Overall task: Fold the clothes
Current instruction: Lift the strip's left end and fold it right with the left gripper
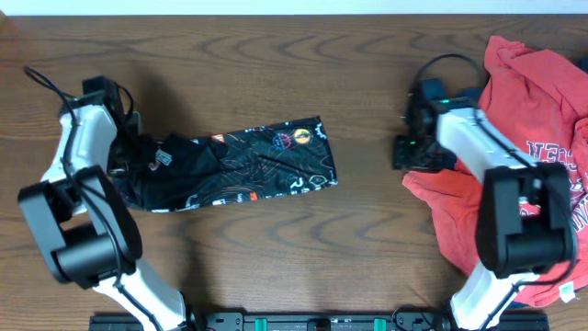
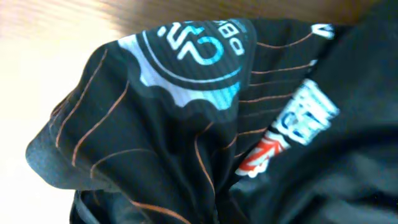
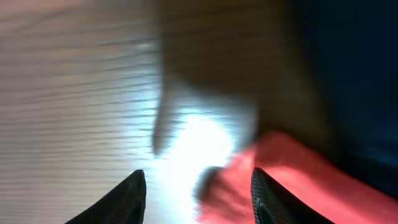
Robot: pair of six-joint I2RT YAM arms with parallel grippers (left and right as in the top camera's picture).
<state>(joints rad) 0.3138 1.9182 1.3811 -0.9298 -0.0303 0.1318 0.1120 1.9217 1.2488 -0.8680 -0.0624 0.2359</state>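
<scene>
The black jersey (image 1: 248, 165) with thin orange lines and coloured logos lies folded into a long band on the table, left of centre. My left gripper (image 1: 138, 158) sits at its left end, shut on bunched jersey cloth (image 2: 186, 155). That cloth fills the left wrist view and hides the fingers. The red printed T-shirt (image 1: 542, 101) lies crumpled at the right. My right gripper (image 1: 409, 152) hangs open over its left edge. In the right wrist view the red cloth (image 3: 292, 180) reaches in between the parted fingertips (image 3: 258, 186), and dark navy cloth (image 3: 354, 81) shows behind.
The wooden table (image 1: 276, 55) runs bare along the back and between the two garments. A black rail (image 1: 322, 322) lines the front edge. A thin cable (image 1: 41, 78) loops off the left arm.
</scene>
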